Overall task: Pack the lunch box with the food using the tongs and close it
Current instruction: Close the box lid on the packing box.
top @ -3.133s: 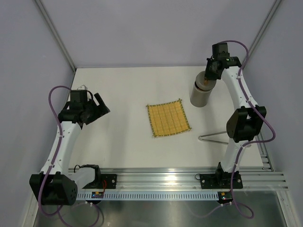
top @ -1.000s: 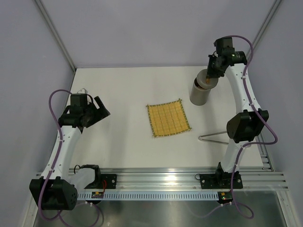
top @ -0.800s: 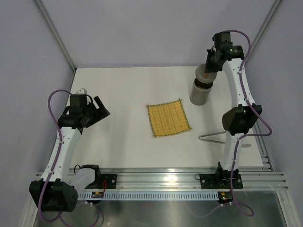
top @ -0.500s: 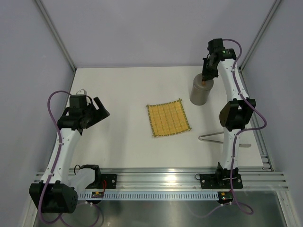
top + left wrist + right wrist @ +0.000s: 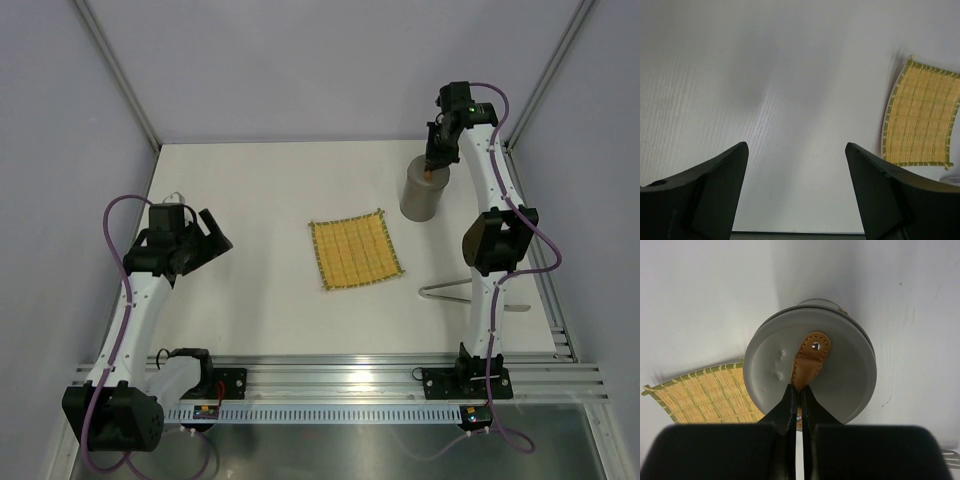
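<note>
The grey lunch box [image 5: 419, 199] stands at the back right of the table. Its round grey lid [image 5: 845, 380] lies over its mouth, and I cannot tell whether the lid is fully seated. My right gripper [image 5: 800, 389] points down onto it [image 5: 436, 160], shut on the lid's tan leather strap [image 5: 811, 356]. The silver tongs [image 5: 458, 290] lie on the table by the right arm. The food is out of view. My left gripper [image 5: 796, 165] hangs open over bare table at the left [image 5: 207, 232], with nothing between its fingers.
The yellow woven mat [image 5: 355, 252] lies in the middle of the table with nothing on it; it also shows as the mat [image 5: 922, 117] in the left wrist view and the mat [image 5: 710, 397] beside the box. Walls close in behind and at both sides.
The right arm has swung upright and its wrist has shifted a little left above the lunch box, still shut on the strap. The left arm has barely moved.
</note>
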Available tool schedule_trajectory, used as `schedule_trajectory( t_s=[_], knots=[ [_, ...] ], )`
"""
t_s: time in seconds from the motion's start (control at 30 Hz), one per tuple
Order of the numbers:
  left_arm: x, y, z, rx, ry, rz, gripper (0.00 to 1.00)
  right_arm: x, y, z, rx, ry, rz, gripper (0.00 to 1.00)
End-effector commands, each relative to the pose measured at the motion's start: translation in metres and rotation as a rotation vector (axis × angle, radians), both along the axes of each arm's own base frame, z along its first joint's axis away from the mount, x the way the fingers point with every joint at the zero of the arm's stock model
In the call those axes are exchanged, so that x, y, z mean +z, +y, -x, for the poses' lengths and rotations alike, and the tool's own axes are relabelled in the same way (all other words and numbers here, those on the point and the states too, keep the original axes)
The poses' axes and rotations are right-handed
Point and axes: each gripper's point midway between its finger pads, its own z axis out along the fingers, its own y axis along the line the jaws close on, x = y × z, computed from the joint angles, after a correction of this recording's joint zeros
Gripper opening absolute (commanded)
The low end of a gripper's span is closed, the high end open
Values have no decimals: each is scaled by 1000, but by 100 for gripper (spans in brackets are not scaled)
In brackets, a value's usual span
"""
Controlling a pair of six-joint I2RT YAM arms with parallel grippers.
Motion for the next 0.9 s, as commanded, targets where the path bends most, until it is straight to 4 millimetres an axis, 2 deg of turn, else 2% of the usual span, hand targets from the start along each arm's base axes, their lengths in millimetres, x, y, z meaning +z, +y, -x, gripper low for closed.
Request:
schedule_trajectory(
  t_s=[0.0, 0.17, 0.3, 0.4, 0.5, 0.6, 0.7, 0.87],
  knots=[
    [7, 1, -2, -7, -45, -1, 82, -18, 6, 6, 33, 67, -17, 0],
    [6, -1, -4, -11, -43, 5, 82, -21, 6, 7, 39, 71, 3, 0],
    [6, -2, -4, -14, -42, 11, 82, -31, 5, 11, 41, 110, 16, 0],
    [5, -1, -3, -13, -39, 5, 82, -23, 0, 6, 14, 64, 38, 0],
    [5, -1, -3, -12, -40, 4, 82, -6, 3, 0, -5, 5, 12, 28],
    [5, 0, -2, -13, -40, 2, 82, 6, 4, -5, -11, -33, 2, 43],
    [6, 0, -2, -10, -45, -2, 82, 15, 4, -14, -27, -81, -3, 47],
    [5, 1, -2, -9, -41, -4, 82, 29, 2, -21, -51, -151, -4, 46]
  ],
)
